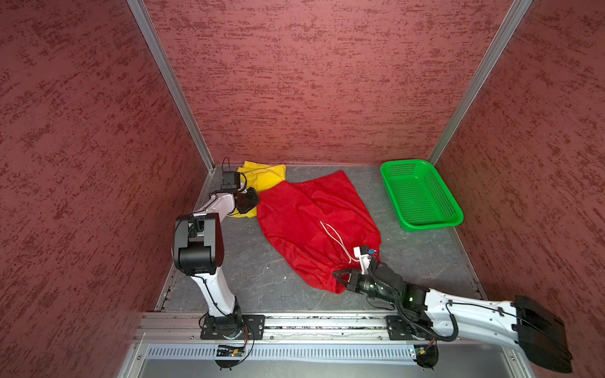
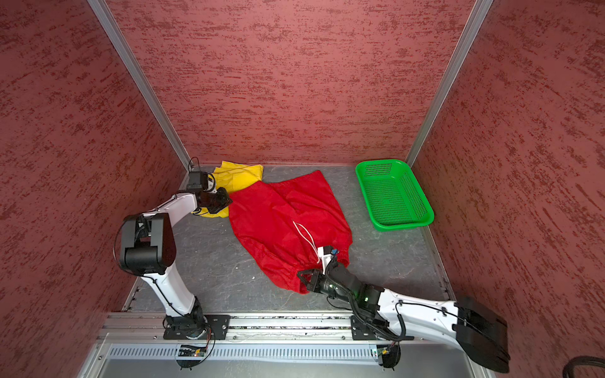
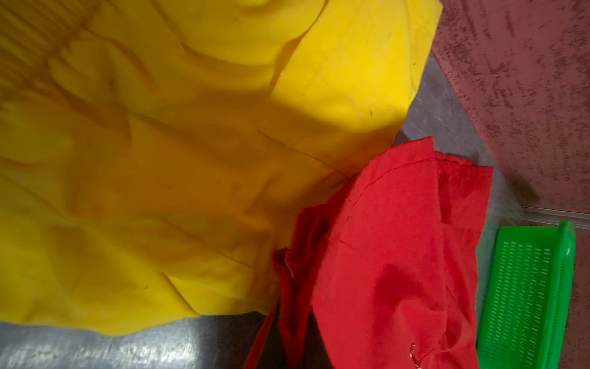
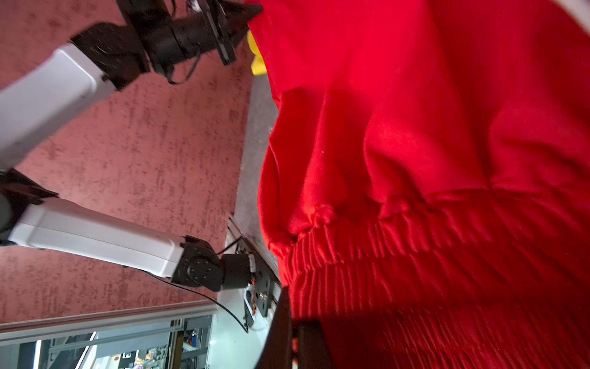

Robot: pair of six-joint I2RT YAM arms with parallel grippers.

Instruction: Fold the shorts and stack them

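Clenches right fingers (image 4: 282,332) on the gathered waistband (image 4: 415,255) of the red shorts (image 1: 314,229) spread on the surface (image 1: 248,261), and left fingers (image 4: 238,17) seemingly on their far hem beside the yellow shorts (image 1: 262,176), likely to stretch them flat for folding.

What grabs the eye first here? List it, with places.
The red shorts sprawl across the middle, the left gripper and right gripper shut on opposite ends. The yellow shorts lie partly under them at the far left corner; a green basket sits far right.
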